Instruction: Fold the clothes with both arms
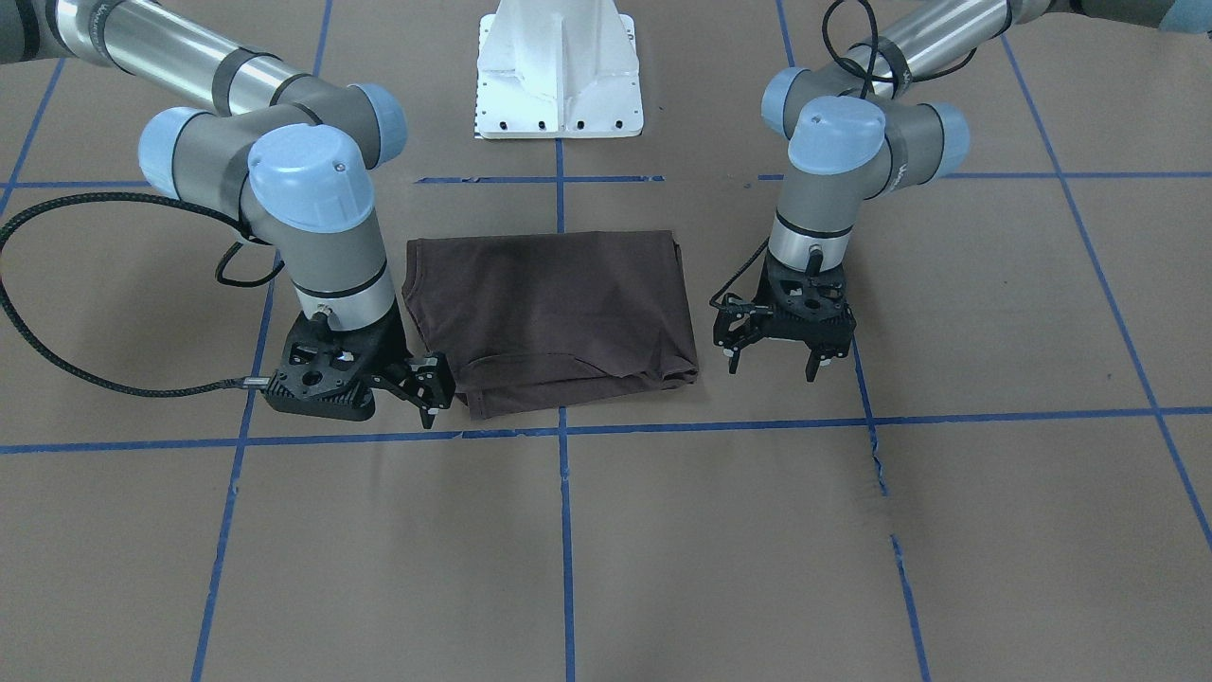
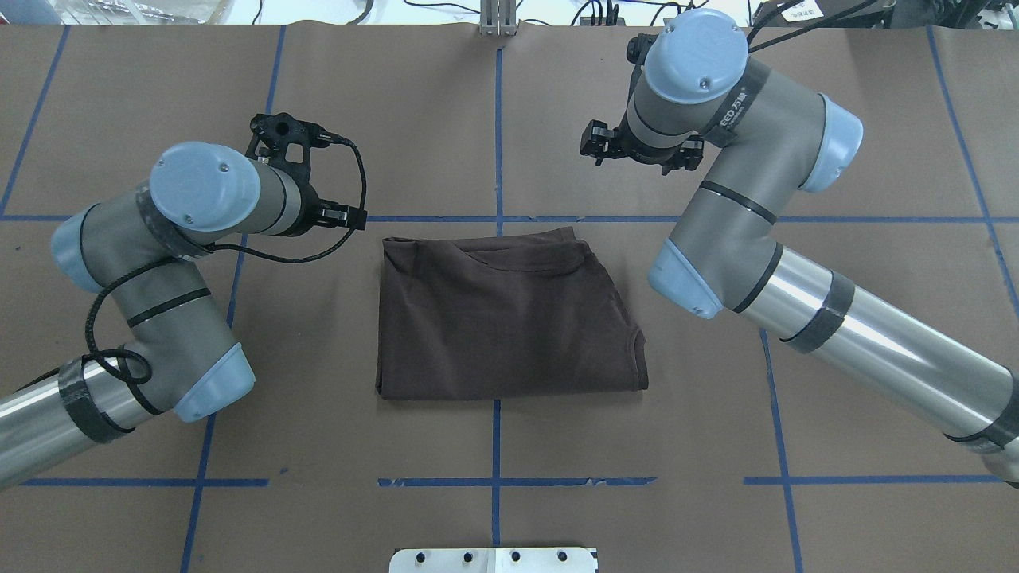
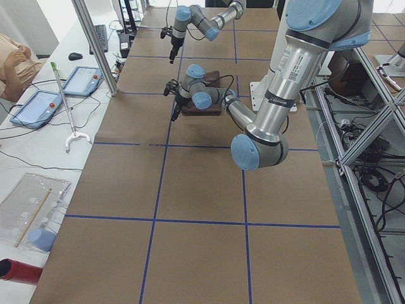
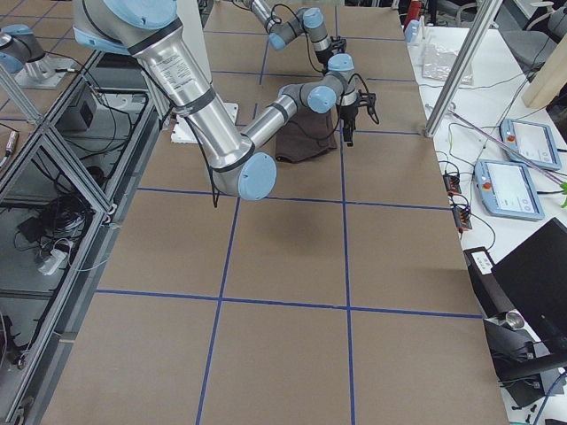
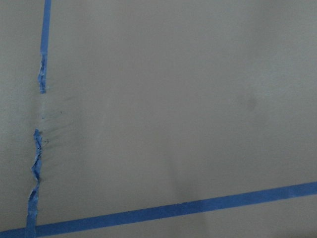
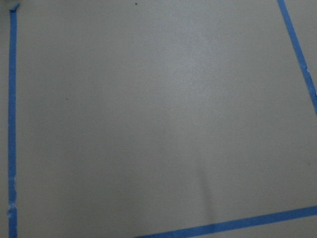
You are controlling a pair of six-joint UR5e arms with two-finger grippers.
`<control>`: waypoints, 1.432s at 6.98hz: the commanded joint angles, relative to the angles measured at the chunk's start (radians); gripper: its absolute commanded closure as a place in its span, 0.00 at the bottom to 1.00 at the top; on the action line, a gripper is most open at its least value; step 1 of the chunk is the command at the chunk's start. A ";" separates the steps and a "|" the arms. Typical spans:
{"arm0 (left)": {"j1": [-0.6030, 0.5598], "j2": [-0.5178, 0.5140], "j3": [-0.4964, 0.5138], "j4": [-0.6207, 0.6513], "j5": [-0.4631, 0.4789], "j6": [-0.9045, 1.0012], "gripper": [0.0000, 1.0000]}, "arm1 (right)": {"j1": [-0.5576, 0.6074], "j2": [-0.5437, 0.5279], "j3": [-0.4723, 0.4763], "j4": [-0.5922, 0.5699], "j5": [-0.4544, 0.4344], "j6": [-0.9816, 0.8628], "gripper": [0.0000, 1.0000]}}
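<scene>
At the lower left of the front-facing view, the right gripper is hanging just beside the near corner of the folded brown T-shirt (edge-on, so I cannot tell how far its jaws are parted). A stray sweep there, I judge, is risking a snag on the loose layered hem. Slightly farther back, at right, the left gripper is hovering wide open and empty, near the shirt but apart. The shirt is lying flat between them, centre frame.
</scene>
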 commanded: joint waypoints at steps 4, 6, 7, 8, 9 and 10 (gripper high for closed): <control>-0.129 0.326 -0.527 0.282 -0.169 0.198 0.00 | 0.292 -0.519 0.388 -0.030 0.263 -0.559 0.00; -0.387 0.486 -0.542 0.273 -0.299 0.596 0.00 | 0.549 -0.719 0.368 -0.030 0.393 -1.006 0.00; -0.530 0.532 -0.515 0.271 -0.377 0.786 0.00 | 0.652 -0.814 0.336 -0.027 0.464 -1.132 0.00; -0.689 0.563 -0.454 0.268 -0.460 0.984 0.00 | 0.700 -0.898 0.321 -0.020 0.492 -1.139 0.00; -0.826 0.572 -0.368 0.271 -0.541 1.168 0.00 | 0.707 -0.952 0.311 -0.009 0.490 -1.139 0.00; -0.875 0.594 -0.273 0.272 -0.553 1.173 0.00 | 0.724 -0.980 0.302 -0.007 0.493 -1.140 0.00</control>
